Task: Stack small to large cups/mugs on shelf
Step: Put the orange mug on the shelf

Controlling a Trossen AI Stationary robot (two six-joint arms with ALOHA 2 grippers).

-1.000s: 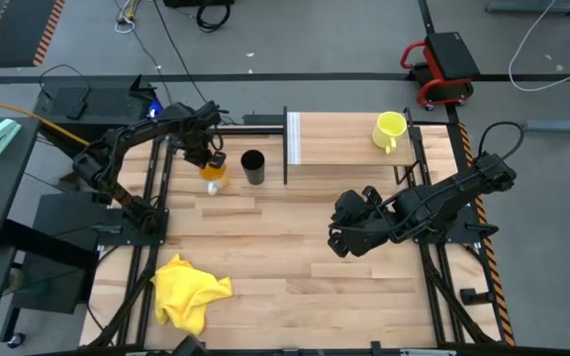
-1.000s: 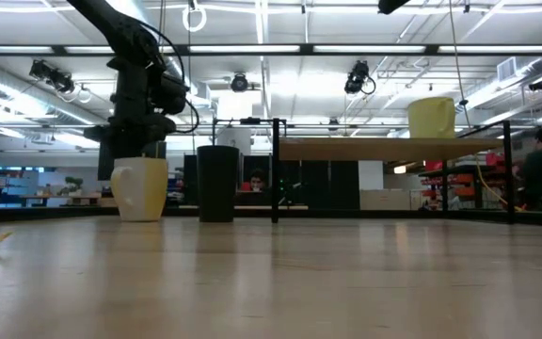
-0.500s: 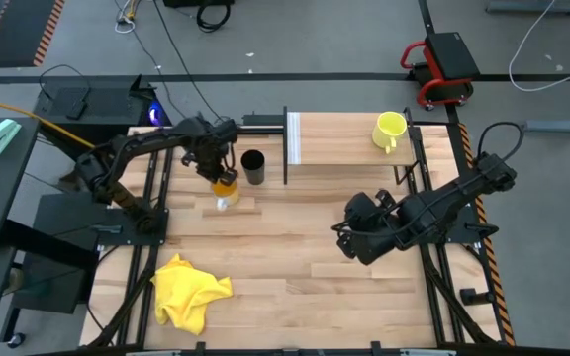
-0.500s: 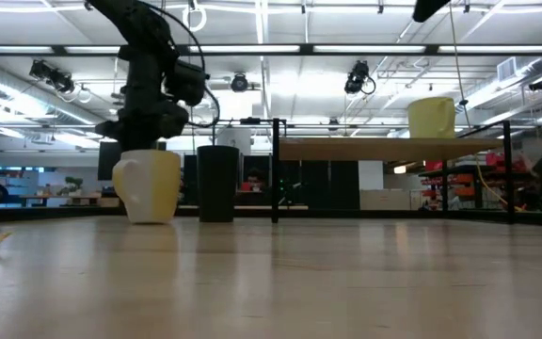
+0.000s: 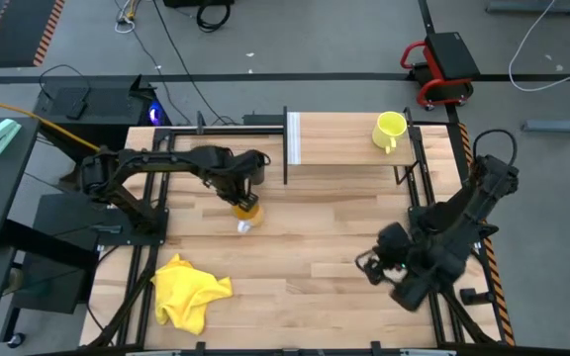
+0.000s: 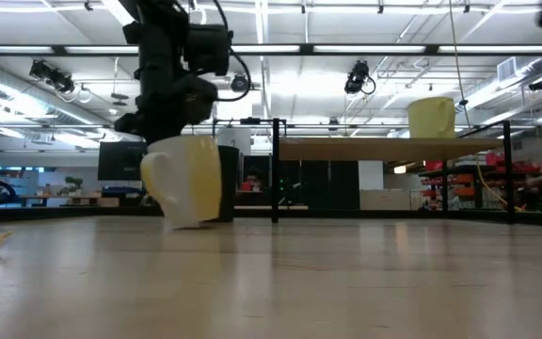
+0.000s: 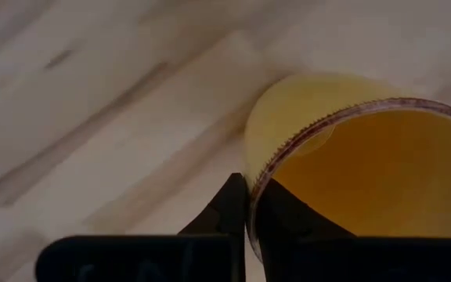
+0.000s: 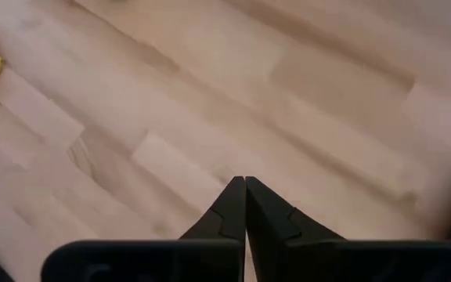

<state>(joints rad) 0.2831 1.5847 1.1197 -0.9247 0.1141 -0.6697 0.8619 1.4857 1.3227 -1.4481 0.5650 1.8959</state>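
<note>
Left gripper (image 5: 246, 194) jaws pinching the orange cup (image 7: 358, 160) by its rim, lifted just off the counter (image 5: 305, 247). Rigid, light, probably slick; rim wall suits a pinch. Right gripper (image 8: 245, 205) jaws pressed together, empty. Black cup hidden behind the orange one. Yellow-green mug (image 5: 389, 130) on shelf (image 5: 344, 148), well apart.

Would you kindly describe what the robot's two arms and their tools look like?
Both arms are dark, nearly black, jointed links with chunky housings. The left arm ends in the left tool, two flat, matte black fingers tapering to pointed tips. The right arm carries a black cable looping by its far link, and the right tool has the same black wedge-shaped fingers.
</note>
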